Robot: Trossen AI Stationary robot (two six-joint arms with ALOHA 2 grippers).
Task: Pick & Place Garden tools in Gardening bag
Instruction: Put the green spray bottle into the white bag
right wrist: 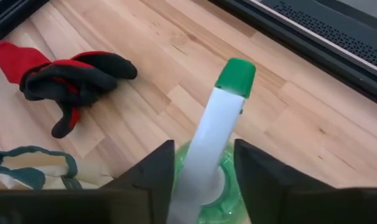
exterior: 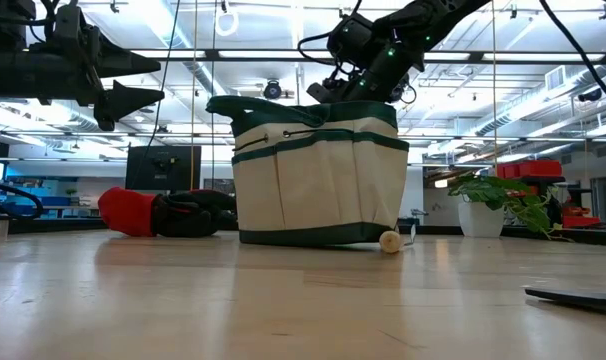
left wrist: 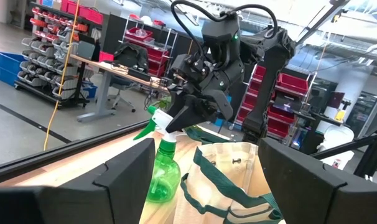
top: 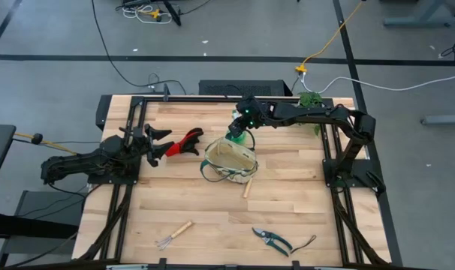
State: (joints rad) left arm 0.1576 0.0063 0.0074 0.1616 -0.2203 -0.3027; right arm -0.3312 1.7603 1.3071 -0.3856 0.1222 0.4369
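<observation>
The beige gardening bag (top: 230,161) with green trim stands upright mid-table. Just beyond its far side stands the green spray bottle (left wrist: 160,175) with a white spray head (right wrist: 204,143). My right gripper (right wrist: 204,148) comes down slanting over it, open, one finger on each side of the white head. My left gripper (top: 160,142) waits open at the table's left, beside a red-and-black glove (top: 185,142). A wooden-handled rake (top: 173,235) and the teal-handled shears (top: 272,240) lie near the front edge. Another wooden handle (top: 248,187) pokes out from under the bag. My right gripper straddles the bottle's white spray head (right wrist: 195,177) from above, slanting down from the table's right. One finger (right wrist: 154,180) lies close against the head. Green bottle shows between the head and the other finger. I cannot tell whether it touches. The bottle stands upright on the table.
A leafy green plant (top: 311,101) sits at the far right corner, behind the right arm. Bare wood lies between the bag and the tools at the front edge. The bag's loop handles (exterior: 283,108) rise just in front of the bottle.
</observation>
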